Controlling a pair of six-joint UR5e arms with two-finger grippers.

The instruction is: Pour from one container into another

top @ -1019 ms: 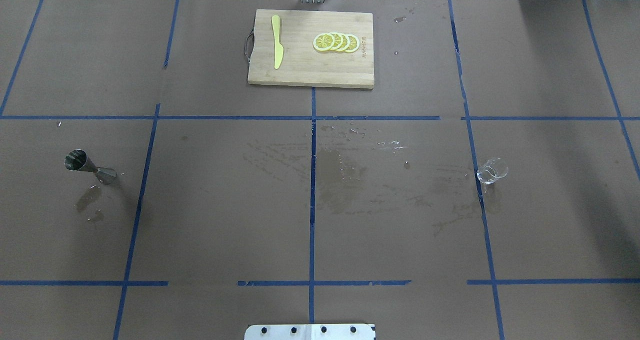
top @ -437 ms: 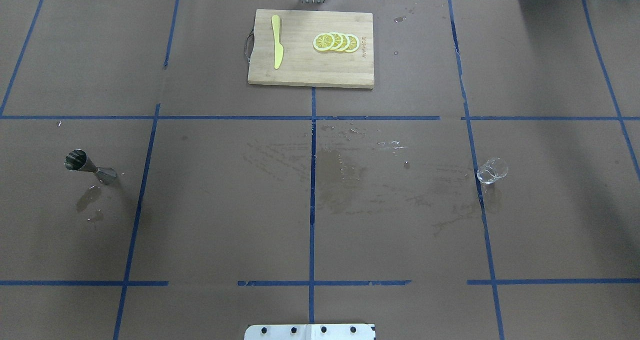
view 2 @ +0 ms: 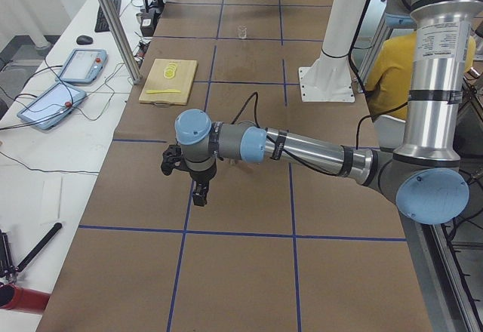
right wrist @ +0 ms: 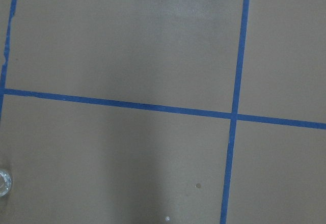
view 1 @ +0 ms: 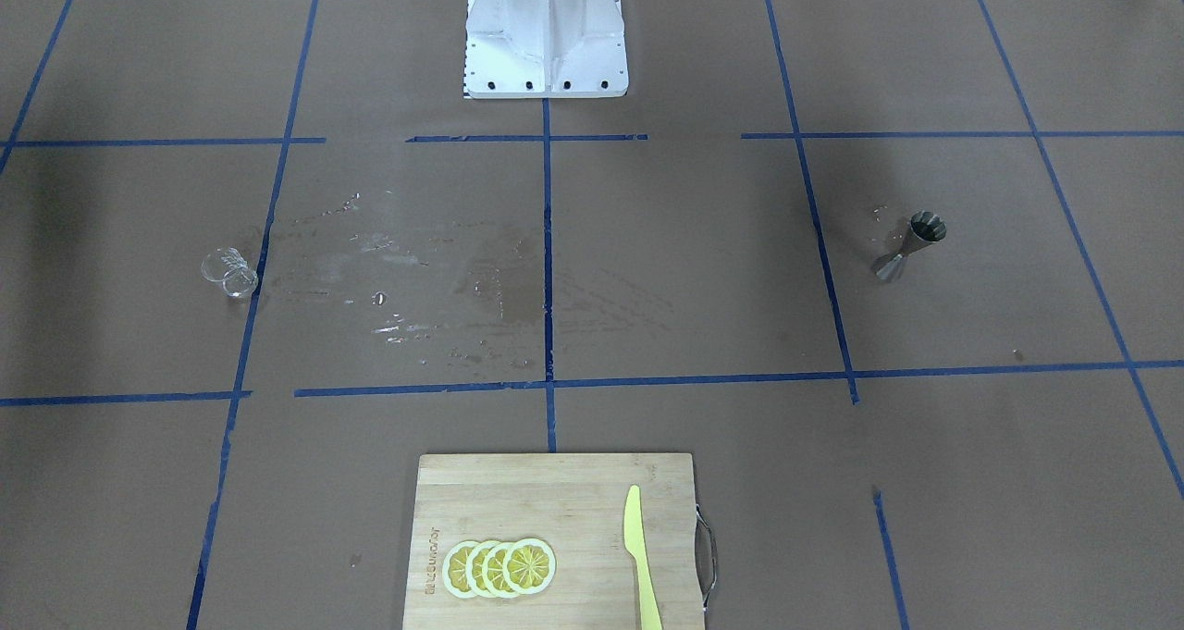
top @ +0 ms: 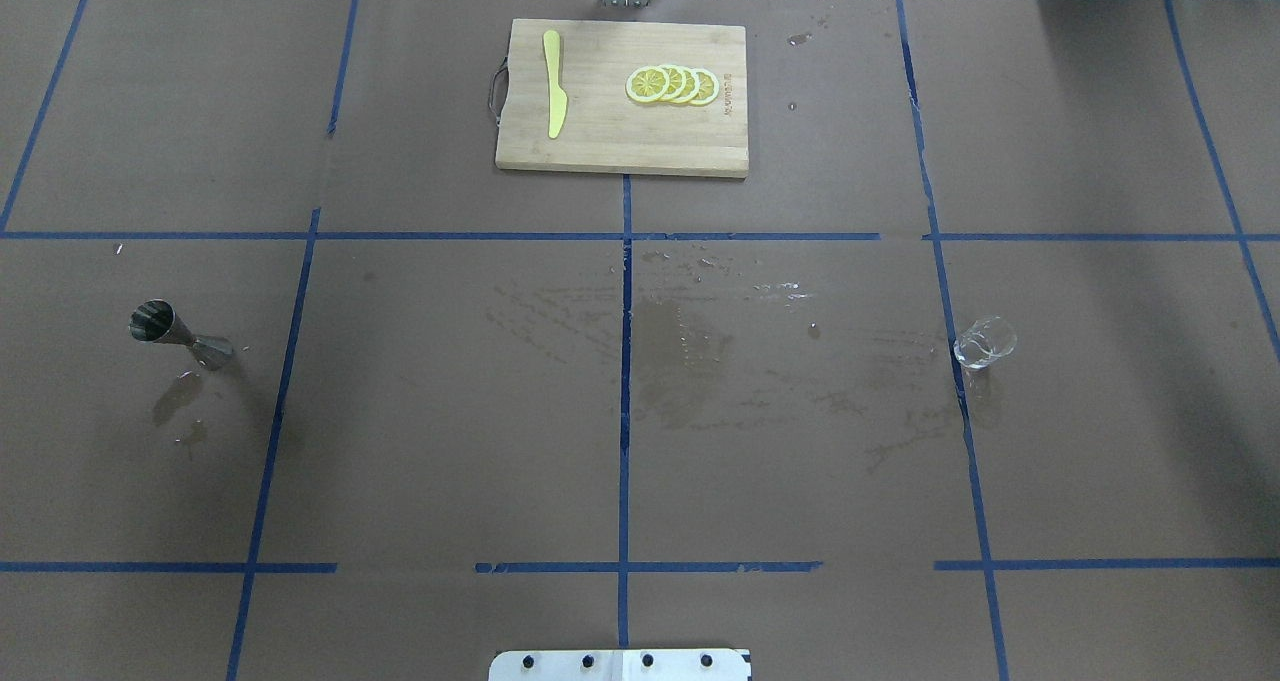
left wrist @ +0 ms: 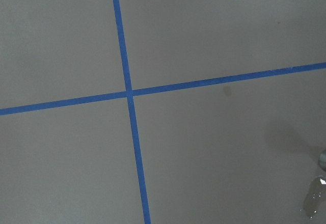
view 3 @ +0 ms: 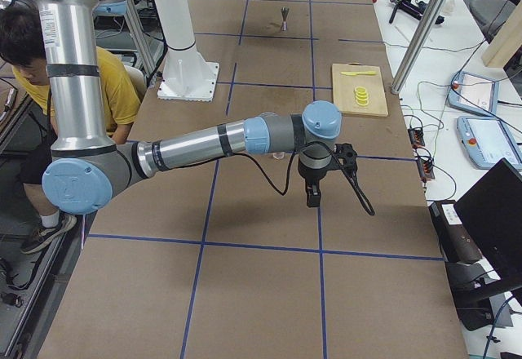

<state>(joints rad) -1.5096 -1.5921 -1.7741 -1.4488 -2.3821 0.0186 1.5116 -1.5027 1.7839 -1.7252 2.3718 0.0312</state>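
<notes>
A steel jigger (top: 180,333) stands on the table's left part, also seen in the front view (view 1: 911,246) and small at the far end of the right side view (view 3: 285,19). A small clear glass (top: 984,342) stands on the right part, on a blue tape line (view 1: 229,272); the left side view shows it far off (view 2: 242,32). Neither arm appears in the overhead or front views. My left gripper (view 2: 200,198) hangs above the table, pointing down, as does my right gripper (view 3: 312,200). I cannot tell whether either is open or shut.
A wooden cutting board (top: 600,141) at the far middle holds a yellow knife (top: 553,86) and lemon slices (top: 672,84). Wet patches (top: 665,351) mark the paper at the centre, and a small puddle (top: 175,399) lies by the jigger. The robot base (view 1: 546,38) stands at the near edge.
</notes>
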